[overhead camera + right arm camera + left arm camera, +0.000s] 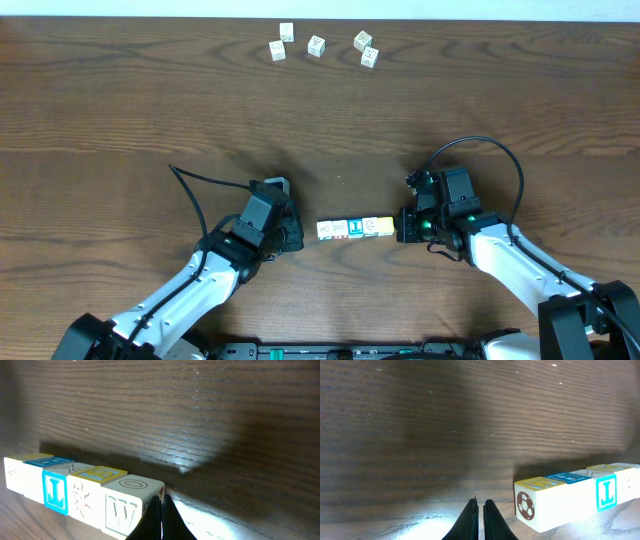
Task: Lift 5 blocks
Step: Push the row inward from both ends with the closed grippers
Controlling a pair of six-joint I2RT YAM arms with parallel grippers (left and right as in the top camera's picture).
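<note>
Overhead view: near the front, the blocks [354, 229] lie in one tight left-to-right row; the right gripper [161, 504], pinched together, touches the row's right end, and the left gripper [480, 506], likewise pinched together, sits just short of its left end. Likely next: the gap closes, then both lift. Far back lie five loose cubes [316, 45]; no containers show.

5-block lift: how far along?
Done: five blocks lined end to end on the table. In hand: right fingers, shut, against the W block; left fingers, shut, short of the ball-print block. Left: close that gap, squeeze the row, lift; nothing is raised yet.
</note>
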